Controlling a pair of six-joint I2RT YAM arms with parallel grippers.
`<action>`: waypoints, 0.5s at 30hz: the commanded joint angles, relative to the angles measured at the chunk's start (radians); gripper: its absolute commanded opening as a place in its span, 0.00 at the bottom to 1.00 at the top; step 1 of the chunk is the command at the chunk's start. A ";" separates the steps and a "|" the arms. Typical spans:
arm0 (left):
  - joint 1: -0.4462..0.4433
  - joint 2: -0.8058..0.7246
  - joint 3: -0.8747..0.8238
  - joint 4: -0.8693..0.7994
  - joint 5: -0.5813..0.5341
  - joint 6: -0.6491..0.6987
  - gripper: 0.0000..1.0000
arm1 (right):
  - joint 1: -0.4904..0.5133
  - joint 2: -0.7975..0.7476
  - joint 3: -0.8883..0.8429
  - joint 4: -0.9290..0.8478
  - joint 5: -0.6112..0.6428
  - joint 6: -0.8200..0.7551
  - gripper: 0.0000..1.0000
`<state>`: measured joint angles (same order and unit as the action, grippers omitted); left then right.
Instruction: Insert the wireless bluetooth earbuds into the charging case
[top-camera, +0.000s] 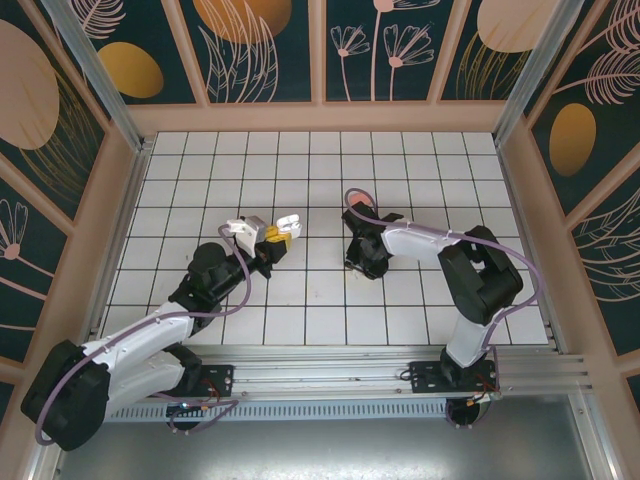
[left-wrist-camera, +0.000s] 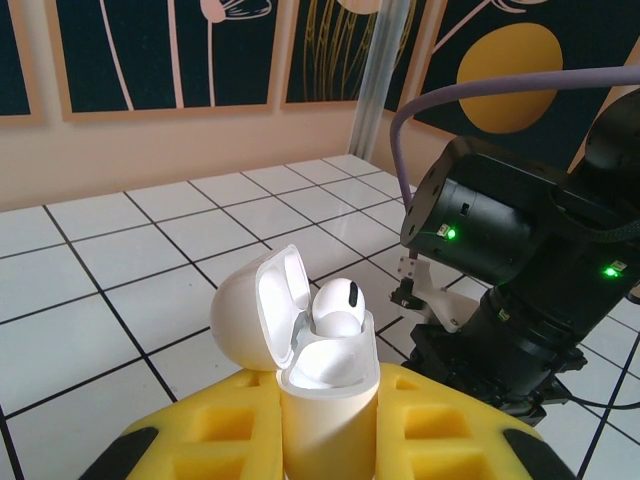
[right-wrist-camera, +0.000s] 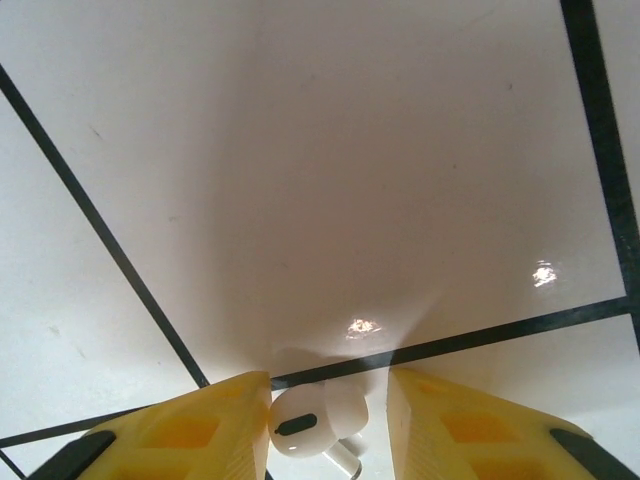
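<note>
My left gripper (left-wrist-camera: 326, 412) is shut on the white charging case (left-wrist-camera: 322, 440), held upright between yellow pads (left-wrist-camera: 215, 428) with its lid (left-wrist-camera: 240, 315) flipped open. One white earbud (left-wrist-camera: 338, 303) sits in the case. From above, the case (top-camera: 288, 221) is just left of centre, at the tip of my left gripper (top-camera: 273, 236). My right gripper (top-camera: 358, 264) points down at the floor. In its wrist view my right gripper (right-wrist-camera: 328, 392) is open, straddling a second white earbud (right-wrist-camera: 315, 420) lying on a tile. The left finger (right-wrist-camera: 235, 420) touches it and a gap remains on the right. A salmon-pink piece is in view behind my right gripper.
The white tiled floor (top-camera: 320, 170) with black grout lines is walled in by tan and patterned panels (top-camera: 320, 50). The right arm's black wrist (left-wrist-camera: 520, 260) and purple cable (left-wrist-camera: 480, 95) stand close to the right of the held case.
</note>
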<state>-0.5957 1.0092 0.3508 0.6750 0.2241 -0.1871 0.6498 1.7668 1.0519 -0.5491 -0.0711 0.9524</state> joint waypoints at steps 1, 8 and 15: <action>0.001 -0.021 -0.009 0.007 0.001 0.013 0.00 | 0.013 0.031 0.025 -0.013 0.001 -0.018 0.34; 0.000 -0.024 -0.006 0.005 0.001 0.014 0.00 | 0.016 0.020 0.037 -0.023 0.010 -0.021 0.27; 0.000 -0.026 -0.006 0.006 0.024 0.036 0.00 | 0.017 -0.015 0.040 -0.015 0.031 -0.021 0.23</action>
<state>-0.5957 1.0008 0.3485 0.6724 0.2276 -0.1799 0.6586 1.7721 1.0672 -0.5571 -0.0677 0.9409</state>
